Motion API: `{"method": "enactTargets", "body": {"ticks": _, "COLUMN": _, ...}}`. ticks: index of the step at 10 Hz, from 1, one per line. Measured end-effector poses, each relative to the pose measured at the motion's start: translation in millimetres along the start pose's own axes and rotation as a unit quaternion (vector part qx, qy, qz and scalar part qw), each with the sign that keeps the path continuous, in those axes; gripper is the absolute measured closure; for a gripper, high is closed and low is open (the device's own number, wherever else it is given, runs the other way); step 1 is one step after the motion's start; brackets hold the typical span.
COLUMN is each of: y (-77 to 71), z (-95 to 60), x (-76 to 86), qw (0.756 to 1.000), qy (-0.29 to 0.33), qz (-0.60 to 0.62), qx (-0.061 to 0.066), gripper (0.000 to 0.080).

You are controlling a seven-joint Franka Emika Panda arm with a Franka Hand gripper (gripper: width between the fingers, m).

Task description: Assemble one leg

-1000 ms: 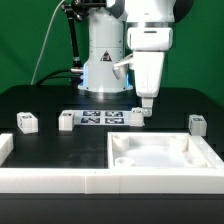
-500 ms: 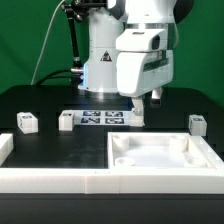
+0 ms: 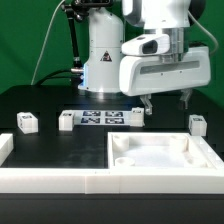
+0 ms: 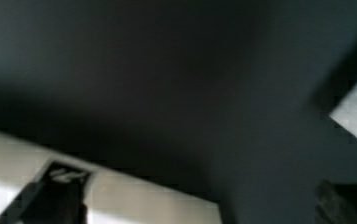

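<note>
Here the leg, a small white block with a black-and-white tag on its face, sits on the table, well apart from the marker board. Just above it hangs the gripper, spread wide and empty.

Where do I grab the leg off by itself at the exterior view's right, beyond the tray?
Likely from above, claw closing on two flat side faces of the leg. It sits blocky and alone on the table, bare surface on either side; the tray lies close only on its near side.
</note>
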State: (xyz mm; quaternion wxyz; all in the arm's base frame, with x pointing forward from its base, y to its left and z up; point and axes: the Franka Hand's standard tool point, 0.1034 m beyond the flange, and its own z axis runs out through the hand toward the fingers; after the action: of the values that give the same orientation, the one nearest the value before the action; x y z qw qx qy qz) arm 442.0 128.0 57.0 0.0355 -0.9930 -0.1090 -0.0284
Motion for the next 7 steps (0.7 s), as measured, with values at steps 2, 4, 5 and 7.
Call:
{"method": "enactTargets", "body": {"ticks": 2, "y": -23.1, "z": 3.0, "x": 7.6, "qw": 0.994, "qy": 0.001, "qz": 0.105, "qx": 0.011, "gripper": 0.0150}}
{"method": "enactTargets", "body": {"ticks": 4, "y": -36.1, "z": 5.9, "x": 9.1, "qw": 0.979, "qy": -0.003, "qz": 0.204, "qx": 0.020, "gripper": 0.0150}}
{"method": "enactTargets", "body": {"ticks": 5, "y": -36.2, "z": 6.0, "x": 8.9, "qw": 0.968, "qy": -0.005, "qz": 0.248, "qx": 0.024, "gripper": 0.0150}}
{"method": "enactTargets", "body": {"ticks": 7, "y": -36.9, "z": 6.7, "x": 7.2, "qw": 0.961, "qy": -0.012, "qz": 0.275, "qx": 0.026, "gripper": 0.0150}}
